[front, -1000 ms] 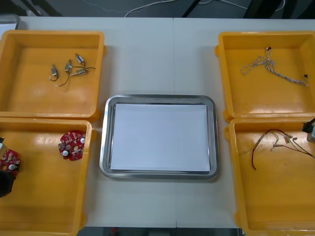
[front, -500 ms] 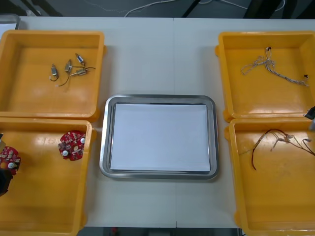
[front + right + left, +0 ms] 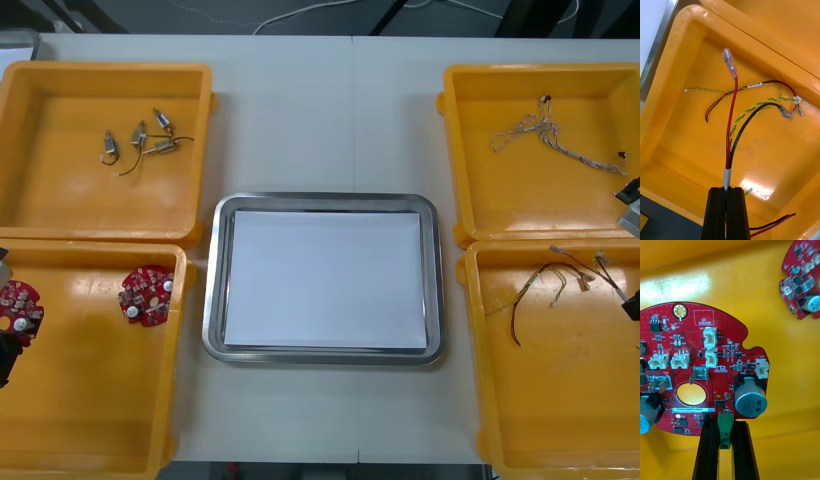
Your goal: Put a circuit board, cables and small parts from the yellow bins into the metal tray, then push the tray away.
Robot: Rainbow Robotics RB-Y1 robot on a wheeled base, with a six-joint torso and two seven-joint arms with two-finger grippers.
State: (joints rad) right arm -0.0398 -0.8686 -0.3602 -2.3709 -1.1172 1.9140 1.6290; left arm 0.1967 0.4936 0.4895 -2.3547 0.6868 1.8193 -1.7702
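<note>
Table: the light table [image 3: 330,120] bore a metal tray [image 3: 212,300], white inside, between yellow bins [image 3: 200,150].
Left gripper [image 3: 724,423]: its fingers pinched the green connector [image 3: 724,435] of a round red circuit board [image 3: 703,363] at the left edge of the near left bin [image 3: 90,420].
Second board [image 3: 146,294]: it lay to the right in that bin.
Right gripper [image 3: 726,189]: its fingers were clamped on a red and black cable [image 3: 729,142] over the near right bin [image 3: 560,420], among other cables [image 3: 752,107].
</note>
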